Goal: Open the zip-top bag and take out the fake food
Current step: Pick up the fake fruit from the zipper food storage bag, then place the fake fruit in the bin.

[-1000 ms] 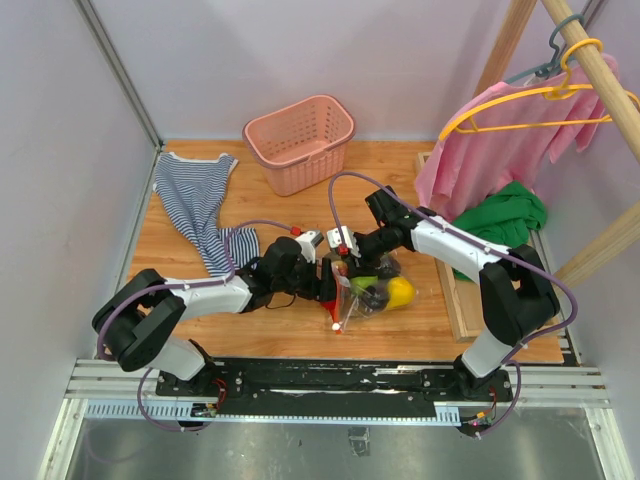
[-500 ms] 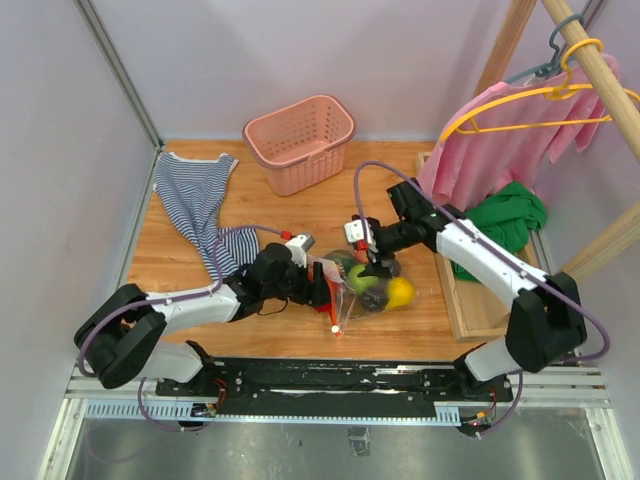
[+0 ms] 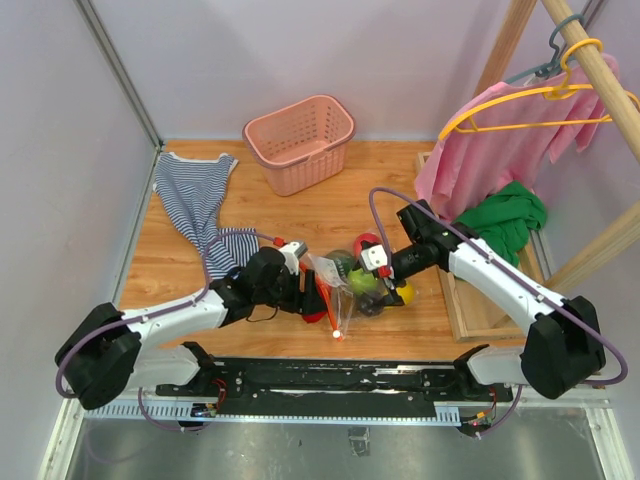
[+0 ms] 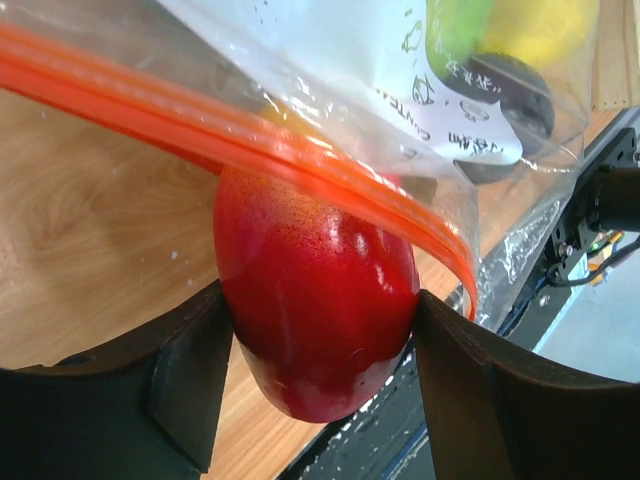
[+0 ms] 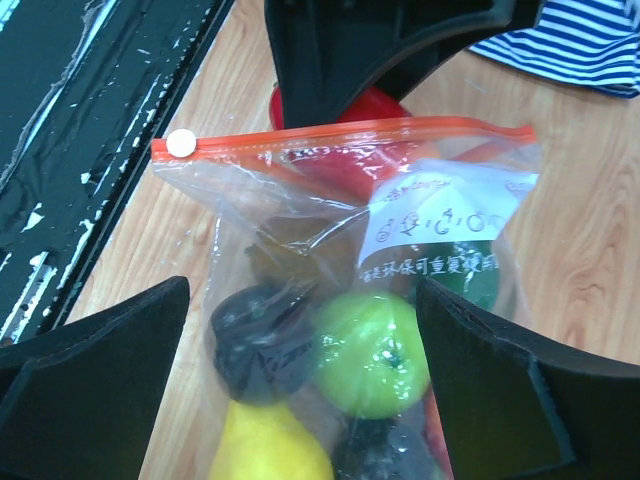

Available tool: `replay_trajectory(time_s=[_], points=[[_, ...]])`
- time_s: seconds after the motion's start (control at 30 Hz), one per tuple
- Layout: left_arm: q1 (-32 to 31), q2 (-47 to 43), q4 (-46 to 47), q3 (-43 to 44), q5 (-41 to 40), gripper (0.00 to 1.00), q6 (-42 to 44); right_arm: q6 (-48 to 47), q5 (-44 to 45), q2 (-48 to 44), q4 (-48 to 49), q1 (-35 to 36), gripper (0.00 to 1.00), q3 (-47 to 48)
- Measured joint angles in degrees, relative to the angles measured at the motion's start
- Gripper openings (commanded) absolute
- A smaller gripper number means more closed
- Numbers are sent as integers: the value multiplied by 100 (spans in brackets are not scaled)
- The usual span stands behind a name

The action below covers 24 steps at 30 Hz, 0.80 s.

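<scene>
Location: the zip-top bag [image 5: 300, 210] lies on the wooden table [image 3: 300, 215], toward the near edge and between the two arms, well apart from the pink basket [image 3: 300, 165] at the back.

Bag: the red-orange zip strip [image 5: 340, 135] runs along the edge that faces the left arm, with a small white round tab [image 5: 181, 142] at one end. A white label [image 5: 440, 235] with printed text sits on the clear plastic.

Contents seen through the plastic: a light green fruit [image 5: 370, 350], a yellow fruit [image 5: 270, 445], a dark purple-black piece [image 5: 250, 335] and a dark green piece [image 5: 470, 285], all touching one another.

Left gripper [image 4: 320, 340]: clamped on the red apple [image 4: 320, 290], with both fingers pressed against its sides. The zip strip lies across the top of the apple. Whether the apple's upper part sits inside the bag mouth cannot be told.

Right gripper [image 5: 300, 300]: jaws wide apart and holding nothing. It hangs over the fruit end of the bag, with the bag showing between its fingers.

Surroundings: a blue-and-white striped garment [image 3: 195, 200] lies at the left of the table. A pink garment [image 3: 490, 150] hangs on a yellow hanger [image 3: 530, 100] at the right, above a green cloth [image 3: 500, 220].
</scene>
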Motion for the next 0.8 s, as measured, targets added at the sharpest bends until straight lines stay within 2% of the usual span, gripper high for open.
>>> replay_trajectory(time_s=[0.53,0.8], points=[[0,-1403,-1569,-380,280,28,-579,-131,-87,-55,46,0,97,-210],[0,-2238,-2420,-352,-28,26,-955,-138,-83,-68,70,0,98,-212]])
